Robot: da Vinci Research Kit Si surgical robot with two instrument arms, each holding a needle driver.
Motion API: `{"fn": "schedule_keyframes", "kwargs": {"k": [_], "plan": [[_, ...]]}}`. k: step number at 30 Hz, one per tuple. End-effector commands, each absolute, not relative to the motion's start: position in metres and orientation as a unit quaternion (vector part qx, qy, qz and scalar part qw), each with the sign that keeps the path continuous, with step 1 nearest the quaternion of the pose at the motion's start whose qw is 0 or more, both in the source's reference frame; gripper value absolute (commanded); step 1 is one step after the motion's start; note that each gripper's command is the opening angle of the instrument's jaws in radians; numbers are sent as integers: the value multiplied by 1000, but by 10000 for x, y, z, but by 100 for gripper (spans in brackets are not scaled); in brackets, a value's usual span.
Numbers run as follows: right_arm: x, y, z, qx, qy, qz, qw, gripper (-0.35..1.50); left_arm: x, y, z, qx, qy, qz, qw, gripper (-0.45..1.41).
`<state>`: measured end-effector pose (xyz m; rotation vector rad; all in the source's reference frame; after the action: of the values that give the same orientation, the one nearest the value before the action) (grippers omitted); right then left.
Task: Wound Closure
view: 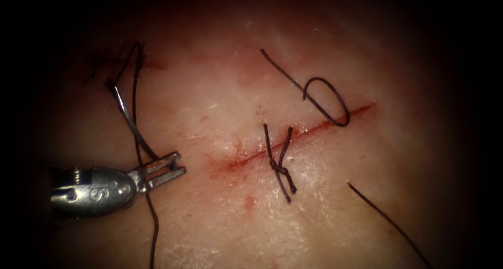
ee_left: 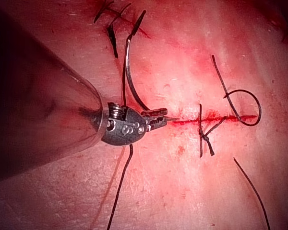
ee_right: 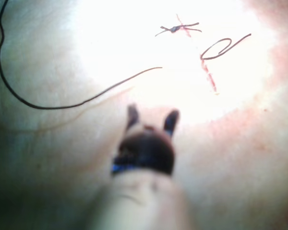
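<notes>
The curved steel needle (view: 131,123) lies clamped in the left tool (view: 166,169), gripped near one end of its arc, its long axis sweeping up and away from the jaws toward the upper left, out over the tissue (view: 220,80) on the left side of the cut (view: 293,135); the far end carries the needle's own dark thread, clear of a cluster of dark stitches (view: 123,64) there, and whether it enters the tissue cannot be told. In the left wrist view the same needle (ee_left: 129,72) arcs away from the closed jaws of the left tool (ee_left: 156,120), thin, bright and smoothly bowed. Dark braided thread (view: 152,222) trails past the jaws and down off the near edge. Beyond the jaw tips, to their right, the cut runs as a narrow red line, wet with red fluid (view: 225,164), crossed by one tied stitch (view: 280,169) with two short tails. Farther along, a loose cut end of thread (view: 325,98) curls in a loop over the wound, and another strand (view: 387,222) lies well apart at lower right. The tissue is pale, glistening and faintly pitted. The right tool (ee_right: 152,120), seen in its own wrist view, holds nothing, its jaws spread, well back from the wound; the left tool is clearly the nearer to both needle and cut.
</notes>
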<state>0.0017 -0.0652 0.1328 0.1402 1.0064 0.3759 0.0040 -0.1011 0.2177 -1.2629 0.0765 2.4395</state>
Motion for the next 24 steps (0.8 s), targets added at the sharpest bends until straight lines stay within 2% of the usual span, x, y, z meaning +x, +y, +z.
{"fn": "schedule_keyframes", "kwargs": {"k": [1,4,10,24], "plan": [[48,-657,1344,78,489,189,848,119,34,-1021,2181,-452,25,870,195,-45],[83,-665,1355,116,506,181,836,99,36,-1021,2181,-452,25,870,195,-45],[131,-692,1379,106,514,171,834,98,37,-1022,2183,-452,25,870,194,-45],[129,-731,1508,83,487,123,861,99,33,-1022,2183,-452,26,870,195,-45]]}}
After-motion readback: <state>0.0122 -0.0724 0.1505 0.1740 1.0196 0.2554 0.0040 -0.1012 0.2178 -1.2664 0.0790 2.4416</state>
